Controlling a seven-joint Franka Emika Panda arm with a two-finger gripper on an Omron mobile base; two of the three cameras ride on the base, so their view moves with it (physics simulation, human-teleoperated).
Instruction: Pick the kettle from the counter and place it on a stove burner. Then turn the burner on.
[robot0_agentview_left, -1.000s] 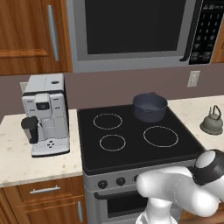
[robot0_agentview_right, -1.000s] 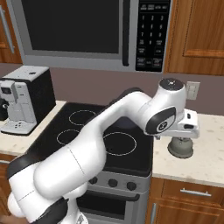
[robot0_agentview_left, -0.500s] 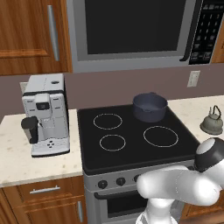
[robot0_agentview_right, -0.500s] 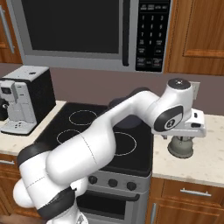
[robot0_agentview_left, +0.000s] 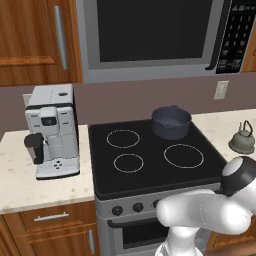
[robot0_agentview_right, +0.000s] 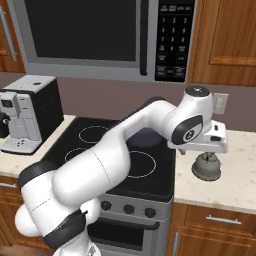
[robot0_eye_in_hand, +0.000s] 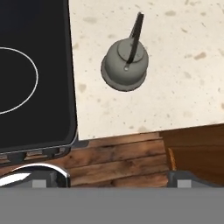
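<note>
Hand view: kettle (robot0_eye_in_hand: 125, 65) beyond tool (robot0_eye_in_hand: 112, 179) (apart)

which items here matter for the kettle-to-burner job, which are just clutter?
Job: kettle on the counter; stove burner; stove knobs; gripper, open above the kettle.

Clutter: dark pot on the back burner; coffee machine; microwave.

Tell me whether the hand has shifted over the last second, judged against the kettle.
Yes. The gripper has risen slightly, still above the kettle.
</note>
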